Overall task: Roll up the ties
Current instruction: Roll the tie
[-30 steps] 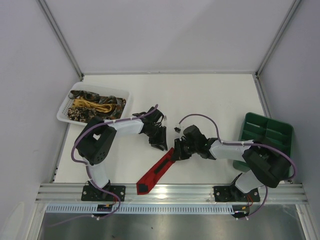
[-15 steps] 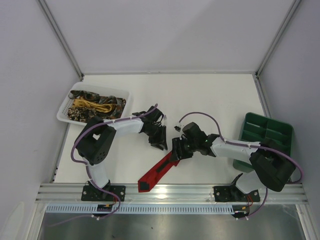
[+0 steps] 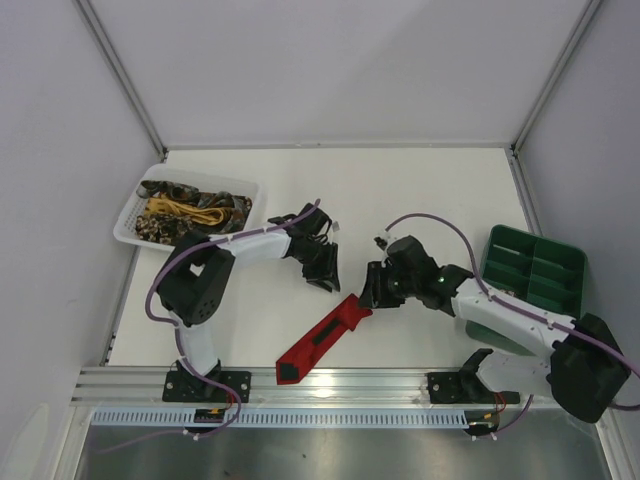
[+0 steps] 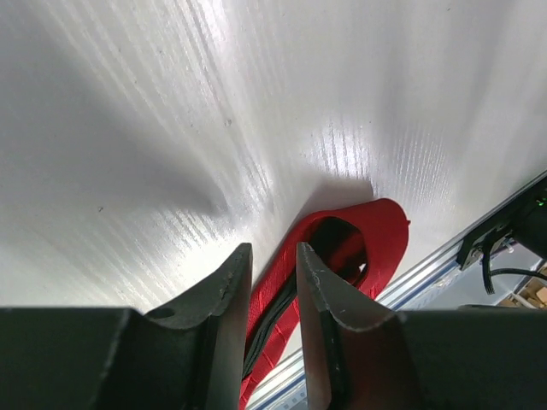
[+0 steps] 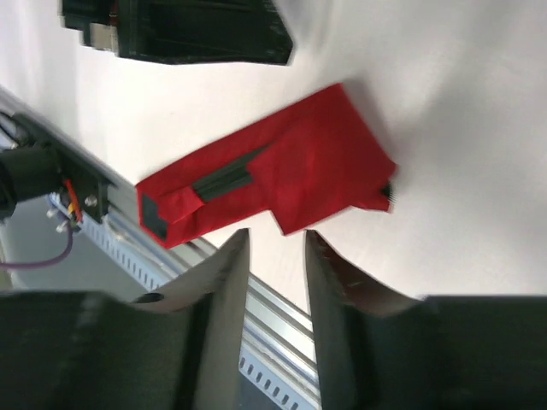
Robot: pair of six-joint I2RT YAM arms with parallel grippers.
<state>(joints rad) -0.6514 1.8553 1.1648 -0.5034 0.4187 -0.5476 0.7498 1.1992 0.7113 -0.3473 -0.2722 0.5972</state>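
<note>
A bright red tie (image 3: pixel 325 338) lies diagonally on the white table, its pointed dark-backed end near the front rail and its upper end folded over into a loop (image 4: pixel 376 239). My left gripper (image 3: pixel 322 278) hovers just above-left of that folded end, jaws slightly apart (image 4: pixel 273 256); the tie shows through the gap and nothing is pinched. My right gripper (image 3: pixel 370 290) sits just right of the fold, open and empty (image 5: pixel 276 239), with the tie (image 5: pixel 291 171) beyond its fingertips. Brown-gold and yellow ties (image 3: pixel 185 210) lie heaped in the basket.
The white mesh basket (image 3: pixel 127 215) stands at the back left. A green compartment tray (image 3: pixel 540 243) sits at the right edge, beside the right arm. The metal rail (image 3: pixel 340 385) runs along the front edge, close to the tie's point.
The right gripper opened, let go of the tie's folded end and drew back to the right. The left gripper shifted slightly up and right.
</note>
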